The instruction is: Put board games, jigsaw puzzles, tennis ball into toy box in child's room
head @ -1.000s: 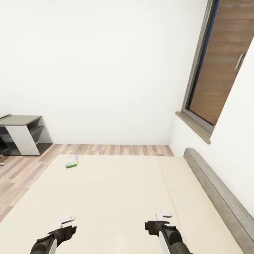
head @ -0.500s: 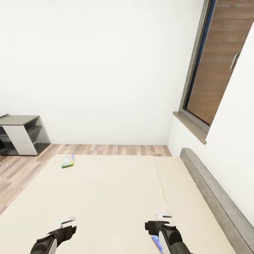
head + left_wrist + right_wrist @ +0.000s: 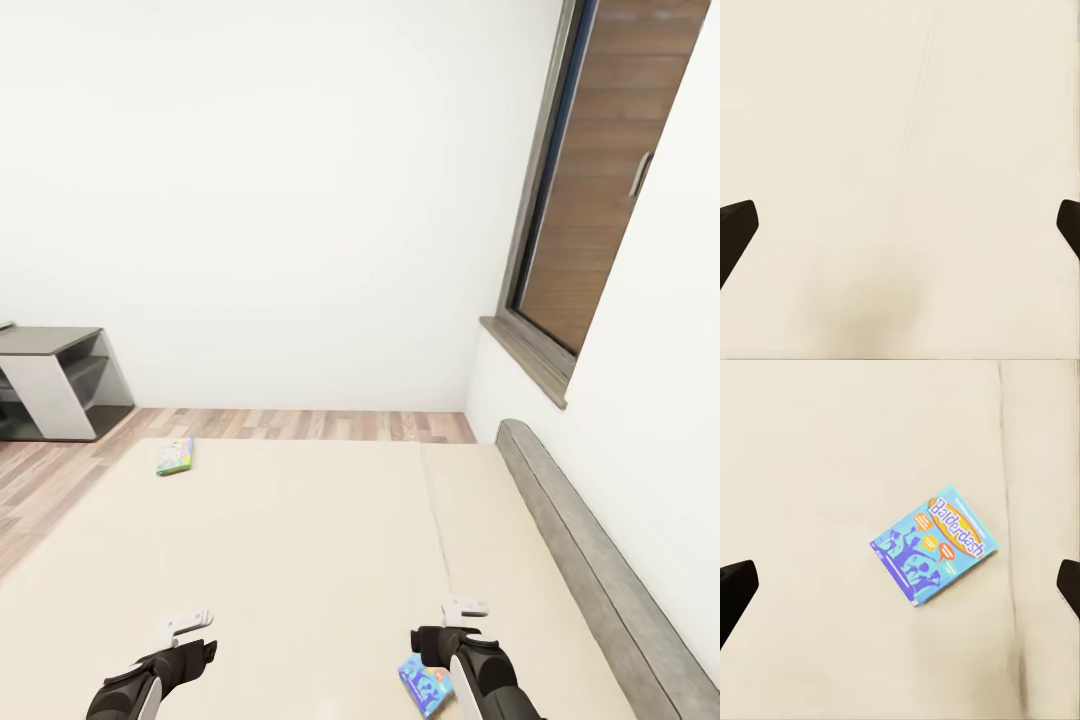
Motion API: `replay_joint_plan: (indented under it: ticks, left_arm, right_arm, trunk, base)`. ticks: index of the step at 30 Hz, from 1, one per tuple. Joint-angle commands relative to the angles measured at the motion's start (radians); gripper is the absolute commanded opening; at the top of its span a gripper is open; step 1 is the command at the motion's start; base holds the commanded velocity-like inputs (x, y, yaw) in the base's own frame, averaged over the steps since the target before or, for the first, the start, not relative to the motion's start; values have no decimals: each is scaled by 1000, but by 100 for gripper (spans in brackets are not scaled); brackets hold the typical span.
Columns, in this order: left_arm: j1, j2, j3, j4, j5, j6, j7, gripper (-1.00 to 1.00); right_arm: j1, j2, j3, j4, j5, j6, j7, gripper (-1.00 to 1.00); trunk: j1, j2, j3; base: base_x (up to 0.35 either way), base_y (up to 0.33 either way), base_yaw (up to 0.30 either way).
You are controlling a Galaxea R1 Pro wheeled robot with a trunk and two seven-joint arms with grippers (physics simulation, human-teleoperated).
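While bed [image 3: 300, 540] holds two games, grey unit [image 3: 50, 385] stands apart.

Two board games lie on the bed [image 3: 300, 540]: one [image 3: 175, 456] far left, one [image 3: 424, 685] near right

The bed [image 3: 300, 560] has a beige mattress and a grey headboard [image 3: 580, 560] along one side. A small blue board game [image 3: 934, 544] lies flat on the mattress nearer the headboard, and a green-edged game box [image 3: 175, 456] lies far from the headboard, at the mattress corner.
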Motion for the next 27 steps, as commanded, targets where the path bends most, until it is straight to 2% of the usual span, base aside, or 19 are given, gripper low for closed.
replay_joint_plan:
  ticks: [1, 27]
  left_arm:
    - [-1, 0, 2, -2, 0, 6, -3, 100]
    - [-1, 0, 2, -2, 0, 6, -3, 100]
  right_arm:
    - [-1, 0, 2, -1, -2, 5, -6, 100]
    - [-1, 1, 2, -1, -2, 6, -7, 100]
  trunk:
    - [1, -2, -2]
    - [1, -2, -2]
  base:
    - [0, -145, 0]
    - [0, -59, 0]
